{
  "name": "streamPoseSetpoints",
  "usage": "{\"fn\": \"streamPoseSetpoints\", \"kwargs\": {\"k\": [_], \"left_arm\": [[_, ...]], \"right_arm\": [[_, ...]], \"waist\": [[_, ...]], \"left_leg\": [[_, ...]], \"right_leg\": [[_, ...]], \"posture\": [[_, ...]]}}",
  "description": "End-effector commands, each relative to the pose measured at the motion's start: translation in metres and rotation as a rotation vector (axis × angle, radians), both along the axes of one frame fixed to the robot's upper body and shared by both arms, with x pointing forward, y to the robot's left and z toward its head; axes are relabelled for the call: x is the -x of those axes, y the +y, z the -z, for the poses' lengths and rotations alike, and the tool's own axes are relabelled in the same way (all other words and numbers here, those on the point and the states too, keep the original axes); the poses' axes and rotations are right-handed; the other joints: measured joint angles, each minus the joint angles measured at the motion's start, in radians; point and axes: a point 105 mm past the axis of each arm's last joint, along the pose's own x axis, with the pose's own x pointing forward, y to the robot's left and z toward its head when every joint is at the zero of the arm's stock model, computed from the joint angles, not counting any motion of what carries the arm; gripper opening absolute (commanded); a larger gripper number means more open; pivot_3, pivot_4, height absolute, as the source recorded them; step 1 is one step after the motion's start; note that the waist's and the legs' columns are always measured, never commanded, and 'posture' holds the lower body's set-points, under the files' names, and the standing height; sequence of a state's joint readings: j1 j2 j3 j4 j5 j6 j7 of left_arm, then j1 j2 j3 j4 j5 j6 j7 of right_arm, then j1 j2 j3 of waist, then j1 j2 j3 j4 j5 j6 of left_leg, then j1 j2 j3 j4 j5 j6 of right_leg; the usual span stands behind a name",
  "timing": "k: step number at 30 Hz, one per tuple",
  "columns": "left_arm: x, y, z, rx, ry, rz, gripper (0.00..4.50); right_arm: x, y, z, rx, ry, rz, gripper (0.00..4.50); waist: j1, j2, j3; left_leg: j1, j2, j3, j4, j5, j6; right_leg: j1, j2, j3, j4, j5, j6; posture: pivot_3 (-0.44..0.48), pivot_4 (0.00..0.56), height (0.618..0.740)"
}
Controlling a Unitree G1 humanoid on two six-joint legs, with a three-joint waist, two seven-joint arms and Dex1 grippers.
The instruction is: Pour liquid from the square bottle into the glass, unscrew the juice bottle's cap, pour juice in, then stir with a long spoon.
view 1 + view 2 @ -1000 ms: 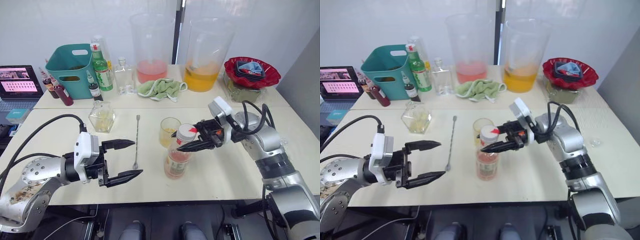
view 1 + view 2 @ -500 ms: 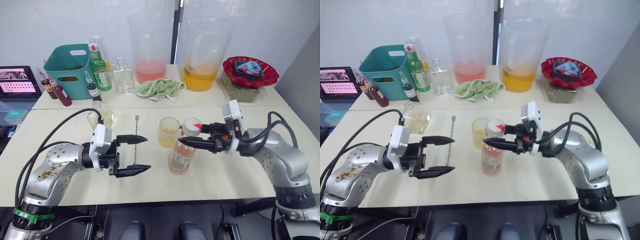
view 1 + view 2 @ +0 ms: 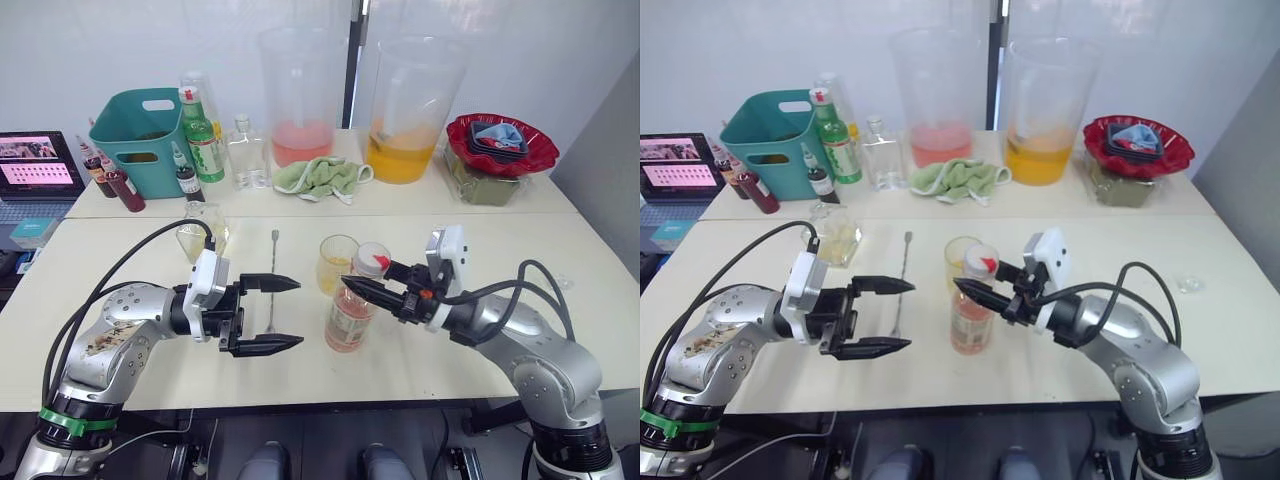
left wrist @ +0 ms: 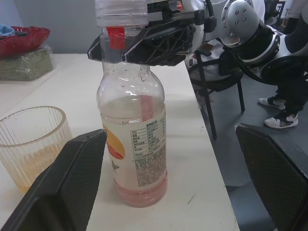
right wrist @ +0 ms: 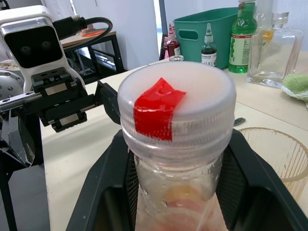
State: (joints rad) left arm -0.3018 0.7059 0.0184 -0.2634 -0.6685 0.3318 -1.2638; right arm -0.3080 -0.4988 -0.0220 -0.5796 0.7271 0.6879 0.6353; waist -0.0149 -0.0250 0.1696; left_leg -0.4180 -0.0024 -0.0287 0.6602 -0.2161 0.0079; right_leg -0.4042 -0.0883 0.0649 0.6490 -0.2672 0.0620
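The juice bottle [image 3: 350, 318] stands upright on the surface beside the glass [image 3: 338, 264] — right gripper [image 3: 352, 285] closed about its neck under the cap [image 5: 176, 103], left gripper [image 3: 288, 314] wide open, empty, just leftward — nearer its body.

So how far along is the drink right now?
Done: the glass holds yellow liquid and the square bottle is back on the table. In hand: the right gripper clamps the juice bottle under its cap, still on; the left gripper waits open. Left: uncapping, pouring, stirring with the long spoon.
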Motion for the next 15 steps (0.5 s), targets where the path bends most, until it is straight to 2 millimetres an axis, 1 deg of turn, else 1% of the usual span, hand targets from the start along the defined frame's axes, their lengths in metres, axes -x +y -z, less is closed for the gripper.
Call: {"fn": "streamPoseSetpoints", "kwargs": {"k": [1, 3, 5, 6, 7, 10, 11, 15], "left_arm": [[0.005, -0.001, -0.005, 0.002, -0.035, 0.011, 4.50], [0.006, 0.000, -0.004, 0.004, -0.034, 0.005, 4.50], [0.008, 0.000, -0.003, 0.005, -0.026, 0.003, 4.50], [0.010, 0.001, -0.002, 0.002, -0.023, 0.003, 4.50], [0.011, 0.002, -0.001, -0.001, -0.022, 0.002, 4.50], [0.011, 0.003, -0.001, -0.005, -0.026, -0.013, 4.50], [0.010, 0.004, -0.001, -0.008, -0.032, -0.021, 4.50], [0.010, 0.005, -0.002, -0.012, -0.039, -0.028, 4.50]], "right_arm": [[0.005, 0.004, -0.005, 0.005, -0.035, -0.011, 1.55], [0.004, 0.003, -0.006, -0.009, -0.027, -0.011, 1.55], [0.003, 0.004, -0.008, -0.020, -0.024, -0.024, 2.59], [0.004, 0.005, -0.009, -0.022, -0.022, -0.037, 2.84], [0.004, 0.005, -0.010, -0.021, -0.022, -0.048, 3.22], [-0.003, -0.005, -0.014, 0.003, -0.042, -0.060, 4.23], [-0.003, -0.007, -0.016, 0.018, -0.052, -0.083, 4.46], [-0.004, -0.017, -0.022, 0.067, -0.075, -0.188, 4.46]], "waist": [[0.000, 0.000, 0.000], [0.000, 0.000, 0.000], [0.000, 0.000, 0.000], [0.000, 0.000, 0.000], [0.000, 0.000, 0.000], [0.001, 0.000, 0.000], [0.002, 0.000, 0.000], [0.001, 0.000, 0.000]], "left_leg": [[0.000, 0.000, 0.000, 0.000, 0.000, 0.000], [0.000, 0.000, 0.000, 0.000, 0.000, 0.000], [0.000, 0.000, 0.000, 0.000, 0.000, 0.000], [0.000, 0.000, 0.000, 0.000, 0.000, 0.000], [0.000, 0.000, 0.000, 0.000, 0.000, 0.000], [0.000, 0.000, 0.000, 0.000, 0.000, 0.000], [0.000, 0.000, 0.000, 0.000, 0.000, 0.000], [0.000, 0.000, 0.001, 0.000, 0.000, 0.000]], "right_leg": [[0.000, 0.000, 0.000, 0.000, 0.000, 0.000], [0.000, 0.000, 0.000, 0.000, 0.000, 0.000], [0.000, 0.000, 0.000, 0.000, 0.000, 0.000], [0.000, 0.000, 0.000, 0.000, 0.000, 0.000], [0.000, 0.000, 0.000, 0.000, 0.000, 0.000], [0.000, 0.000, 0.000, 0.000, 0.000, 0.000], [0.000, 0.000, 0.000, 0.000, 0.000, 0.000], [0.001, 0.000, 0.000, -0.001, 0.000, 0.000]], "posture": [[0.000, 0.150, 0.740], [0.000, 0.150, 0.740], [0.000, 0.150, 0.740], [0.000, 0.150, 0.740], [0.000, 0.150, 0.740], [0.000, 0.150, 0.740], [0.000, 0.150, 0.740], [0.000, 0.150, 0.740]]}}
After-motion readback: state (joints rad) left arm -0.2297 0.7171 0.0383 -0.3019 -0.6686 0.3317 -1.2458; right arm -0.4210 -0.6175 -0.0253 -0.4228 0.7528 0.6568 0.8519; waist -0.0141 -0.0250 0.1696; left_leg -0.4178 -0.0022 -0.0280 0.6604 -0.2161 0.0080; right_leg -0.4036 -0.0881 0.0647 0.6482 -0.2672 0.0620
